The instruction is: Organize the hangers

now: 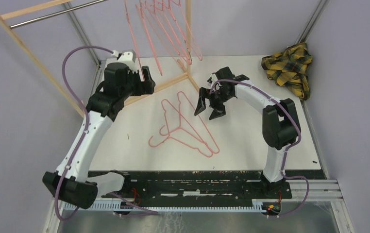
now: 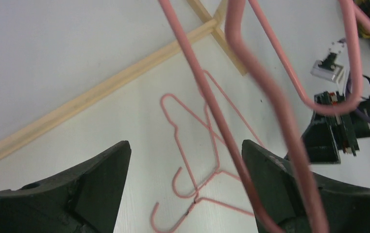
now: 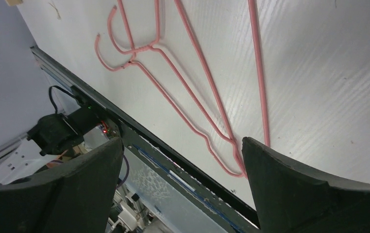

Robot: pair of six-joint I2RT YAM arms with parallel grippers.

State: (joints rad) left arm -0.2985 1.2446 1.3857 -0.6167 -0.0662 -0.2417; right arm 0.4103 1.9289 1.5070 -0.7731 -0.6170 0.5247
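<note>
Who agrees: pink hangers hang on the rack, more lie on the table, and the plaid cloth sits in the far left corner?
Wrong corner: the top external view shows the plaid cloth in the far right corner. Some hangers do hang on the rack, and more lie on the table.

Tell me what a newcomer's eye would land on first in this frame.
Probably the row of pink wire hangers dangling from the wooden-framed rack at the back, with two more hangers lying overlapped on the table. Next, the yellow-black plaid cloth bunched in the far right corner, and the open right gripper poised near the lying pair.
</note>
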